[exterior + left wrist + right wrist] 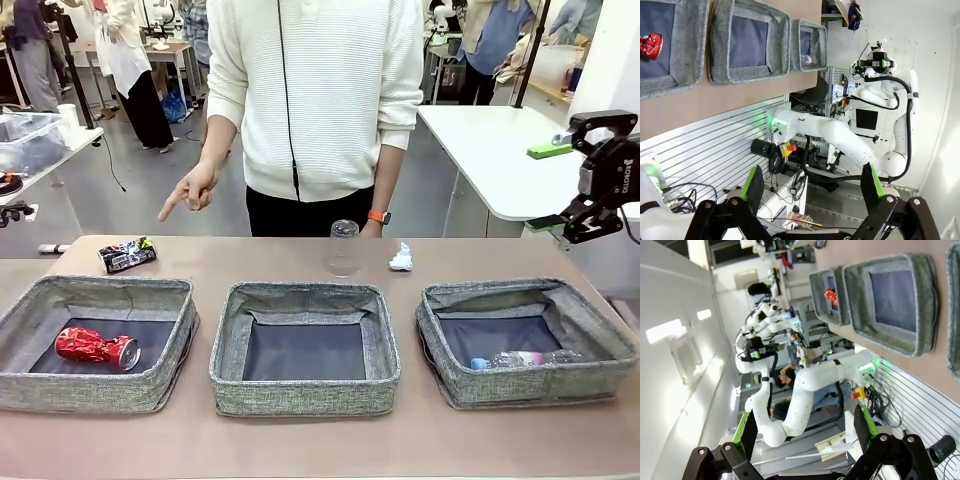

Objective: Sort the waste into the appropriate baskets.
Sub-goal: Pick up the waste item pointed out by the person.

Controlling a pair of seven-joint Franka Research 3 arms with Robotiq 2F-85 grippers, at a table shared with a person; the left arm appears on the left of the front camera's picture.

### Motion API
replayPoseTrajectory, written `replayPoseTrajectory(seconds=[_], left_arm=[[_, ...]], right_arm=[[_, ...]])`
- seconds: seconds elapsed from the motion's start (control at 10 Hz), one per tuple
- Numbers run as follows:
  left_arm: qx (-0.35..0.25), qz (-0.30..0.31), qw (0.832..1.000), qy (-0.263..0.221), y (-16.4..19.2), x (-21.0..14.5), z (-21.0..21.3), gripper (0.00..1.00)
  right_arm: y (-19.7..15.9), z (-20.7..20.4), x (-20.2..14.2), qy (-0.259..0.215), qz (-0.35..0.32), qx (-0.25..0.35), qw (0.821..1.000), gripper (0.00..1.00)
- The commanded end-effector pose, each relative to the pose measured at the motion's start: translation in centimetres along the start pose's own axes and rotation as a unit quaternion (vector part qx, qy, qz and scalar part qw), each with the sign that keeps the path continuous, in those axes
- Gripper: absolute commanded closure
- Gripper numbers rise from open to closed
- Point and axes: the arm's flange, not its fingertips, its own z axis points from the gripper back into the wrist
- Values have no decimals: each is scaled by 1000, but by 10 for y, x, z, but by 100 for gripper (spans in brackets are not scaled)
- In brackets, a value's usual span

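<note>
Three grey woven baskets stand in a row. The left basket holds a crushed red can. The middle basket is empty. In the right basket lies a clear plastic bottle. Behind them on the table are a dark printed can, an upturned clear cup and a white paper wad. My right gripper hangs open, high at the right, beyond the table edge. In the wrist views my left gripper and right gripper are open and empty, far from the baskets.
A person stands at the far side, one hand pointing down toward the dark can. A white side table stands behind my right gripper. Bare tabletop runs along the near edge in front of the baskets.
</note>
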Motion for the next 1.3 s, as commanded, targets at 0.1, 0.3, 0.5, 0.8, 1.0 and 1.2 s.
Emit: replayPoseTrajectory(seconds=[0.1, 0.3, 0.5, 0.8, 1.0, 1.2], left_arm=[[47, -63, 996, 41, -6, 14, 7, 0], [149, -169, 974, 21, -12, 70, 31, 0], [295, -329, 897, 30, -5, 133, 49, 0], [397, -437, 807, 15, -1, 191, 34, 0], [489, -418, 762, 78, 19, 230, 0, 0], [500, -407, 752, 137, 42, 241, -41, 0]], right_arm=[[1, -1, -1, 4, 5, 2, 1000, 0], [1, -1, -1, 4, 5, 2, 1000, 0], [1, -1, -1, 4, 5, 2, 1000, 0], [1, -1, -1, 4, 5, 2, 1000, 0], [1, -1, -1, 4, 5, 2, 1000, 0], [1, -1, -1, 4, 5, 2, 1000, 0]])
